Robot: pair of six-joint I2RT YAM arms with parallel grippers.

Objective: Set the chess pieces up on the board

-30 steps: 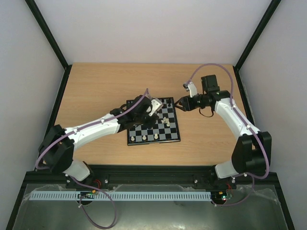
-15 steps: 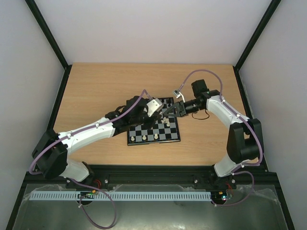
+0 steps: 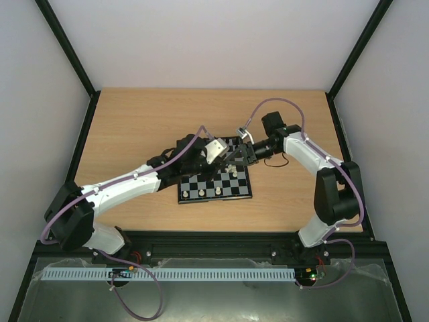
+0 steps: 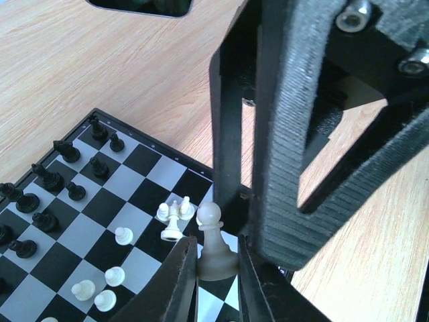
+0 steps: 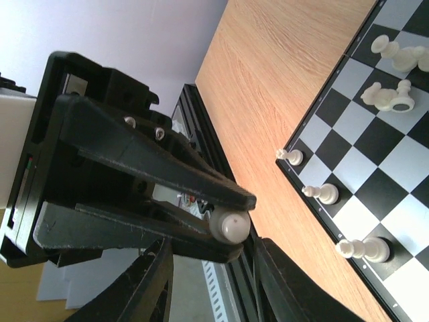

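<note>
Chess pawn (image 4: 210, 218), cream-white: clamped upright by its base in the left gripper (image 4: 216, 258), one finger pressed against each side, head standing clear above the fingertips. Raised off the board (image 4: 145, 158), not resting on any square.

Right gripper (image 5: 213, 249): met tip to tip with the left gripper, jaws apart. Fingers set one on each side of the pawn's head, with a gap showing on both sides in the right wrist view. Not yet gripping.

Just beyond the left gripper's fingertips, on the board: tight cluster of cream-white pieces (image 4: 173, 216), lying close together across neighbouring squares.

Left of the fingertips and slightly nearer: loose white pawns (image 4: 123, 235), each on its own square, apart from one another.

Farther left of the left gripper: black pieces (image 4: 47, 178), ranged in two rows along the board's edge, upright.

Beyond the board's far border, ahead of the left gripper: wooden bench (image 4: 100, 60).
</note>
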